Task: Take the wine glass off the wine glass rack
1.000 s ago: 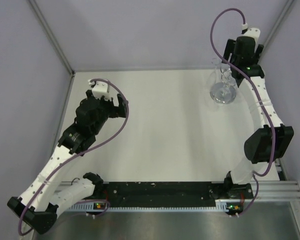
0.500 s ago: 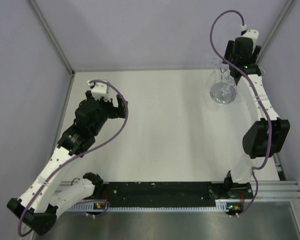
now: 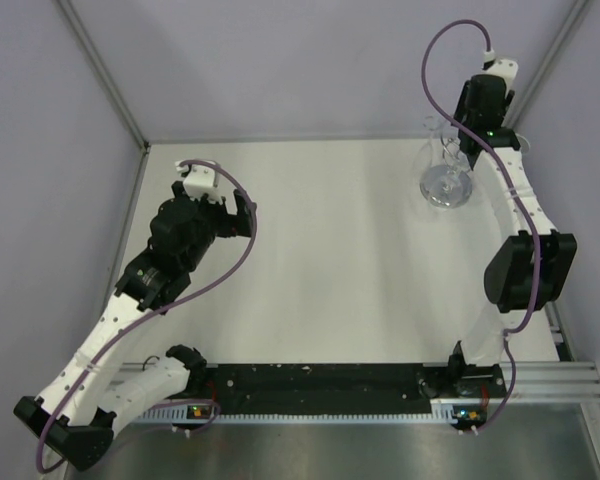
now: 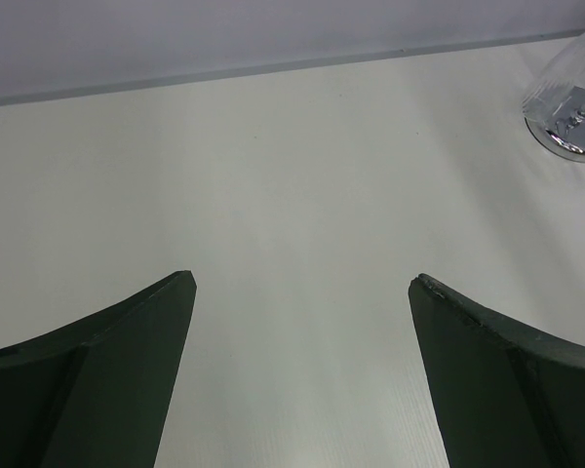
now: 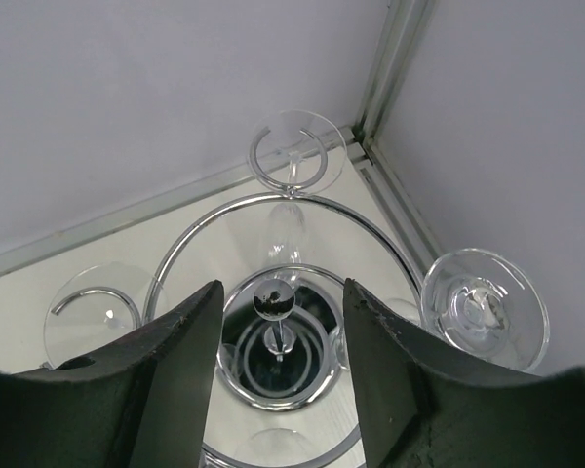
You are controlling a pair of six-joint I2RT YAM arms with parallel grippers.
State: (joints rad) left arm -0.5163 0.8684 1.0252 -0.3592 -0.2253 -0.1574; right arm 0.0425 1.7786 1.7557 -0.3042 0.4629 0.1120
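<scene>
The chrome wire wine glass rack (image 3: pixel 446 183) stood in the far right corner of the matte white surface (image 4: pixel 292 146), close to two pale walls (image 5: pixel 127 97). A clear wine glass (image 5: pixel 485 310) hung foot-up from a ring loop. The right gripper (image 5: pixel 282 284) hovered above the thin post, partly spread, holding nothing. The left gripper (image 4: pixel 303 280), spread wide, faced the broad middle, well apart from the rack.

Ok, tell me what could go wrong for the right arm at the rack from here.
1. The right gripper is centred over the central post of the wine glass rack, not over a stem. Closing there could grab the post and tip the whole rack.
2. The right-hand wine glass hangs close beside one finger, so a sideways move could knock it out of its ring.
</scene>
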